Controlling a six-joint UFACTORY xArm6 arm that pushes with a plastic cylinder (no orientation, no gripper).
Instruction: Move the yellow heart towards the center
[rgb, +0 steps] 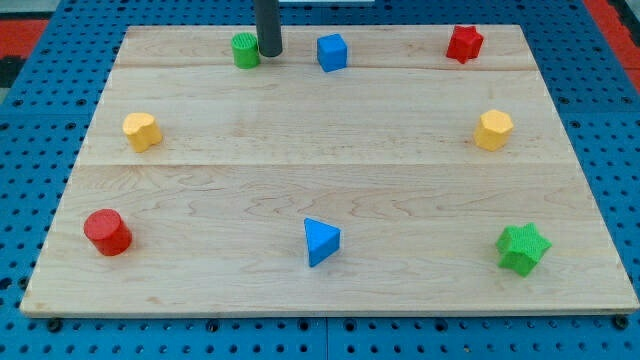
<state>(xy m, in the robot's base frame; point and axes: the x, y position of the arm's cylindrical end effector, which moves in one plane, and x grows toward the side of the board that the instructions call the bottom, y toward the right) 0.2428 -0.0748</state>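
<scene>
Two yellow blocks lie on the wooden board (330, 170). The one at the view's left (141, 131) looks like the yellow heart. The one at the view's right (493, 130) looks like a hexagon. My tip (269, 54) stands near the board's top edge, far up and to the right of the yellow heart. It is just right of a green cylinder (245, 50), touching or nearly touching it, and left of a blue cube (332, 52).
A red star (464, 43) sits at the top right. A red cylinder (107, 232) is at the bottom left, a blue triangle (320, 241) at the bottom middle and a green star (523, 248) at the bottom right. A blue pegboard (30, 150) surrounds the board.
</scene>
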